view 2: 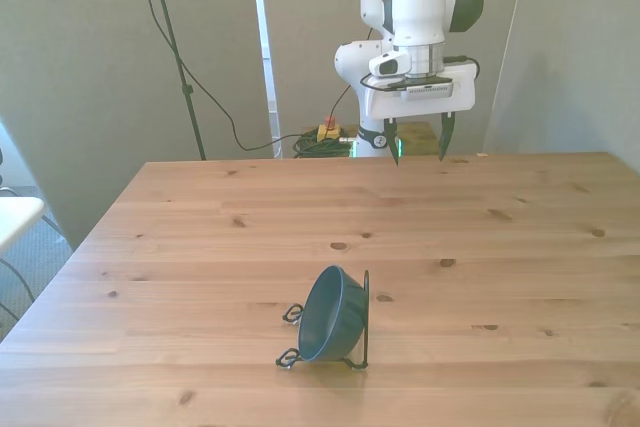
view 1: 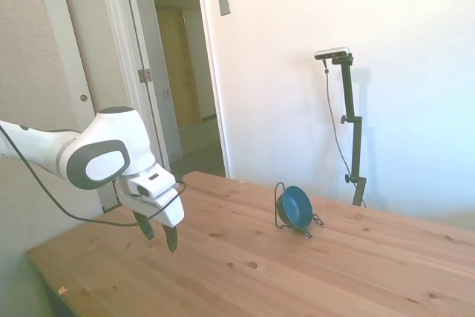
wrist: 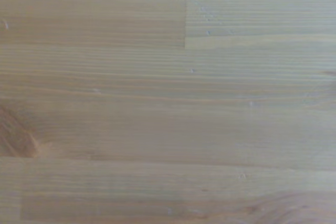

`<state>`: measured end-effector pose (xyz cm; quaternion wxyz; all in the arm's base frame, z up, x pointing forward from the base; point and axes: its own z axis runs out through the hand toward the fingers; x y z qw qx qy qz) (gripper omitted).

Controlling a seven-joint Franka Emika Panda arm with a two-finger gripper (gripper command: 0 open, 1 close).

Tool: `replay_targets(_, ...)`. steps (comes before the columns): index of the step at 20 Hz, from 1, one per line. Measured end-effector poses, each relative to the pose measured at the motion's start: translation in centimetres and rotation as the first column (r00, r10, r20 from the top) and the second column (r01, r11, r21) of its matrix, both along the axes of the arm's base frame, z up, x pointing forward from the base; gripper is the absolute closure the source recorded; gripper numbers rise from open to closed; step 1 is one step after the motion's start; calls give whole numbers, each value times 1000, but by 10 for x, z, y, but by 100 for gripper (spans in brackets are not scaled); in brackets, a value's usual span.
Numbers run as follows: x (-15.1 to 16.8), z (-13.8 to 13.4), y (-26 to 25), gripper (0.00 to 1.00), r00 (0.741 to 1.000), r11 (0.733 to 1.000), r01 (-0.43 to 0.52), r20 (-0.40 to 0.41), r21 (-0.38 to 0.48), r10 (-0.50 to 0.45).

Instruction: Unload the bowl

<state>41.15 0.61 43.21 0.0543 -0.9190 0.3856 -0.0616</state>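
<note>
A small dark blue bowl (view 1: pixel 295 207) (view 2: pixel 332 314) with a teal-blue inside stands on its edge in a thin black wire rack (view 1: pixel 280 206) (view 2: pixel 362 319) on the wooden table (view 1: pixel 245 272) (view 2: pixel 200 237). My gripper (view 1: pixel 157 234) (view 2: pixel 419 144) hangs open and empty a little above the table near its far edge, well apart from the bowl. In the front view the bowl sits near the front edge, slightly toward the front view's left of the gripper. The wrist view holds only bare wood (wrist: pixel 168 98).
An open doorway (view 1: pixel 185 72) lies behind the table in the side view. Cables (view 2: pixel 300 137) lie beside my base beyond the table's far edge. A white object (view 2: pixel 15 217) shows at the front view's left edge.
</note>
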Motion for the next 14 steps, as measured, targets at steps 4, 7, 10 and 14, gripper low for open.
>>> replay_targets(4,0,-1,-3,0,1000,1000,4,-4,-15,-4)
replay_targets(7,5,4,-15,0,1000,999,1,5,-51,-1)
replay_targets(10,15,20,-40,0,999,997,8,35,-77,-5)
replay_targets(14,33,49,-78,0,993,991,-64,94,-119,76)
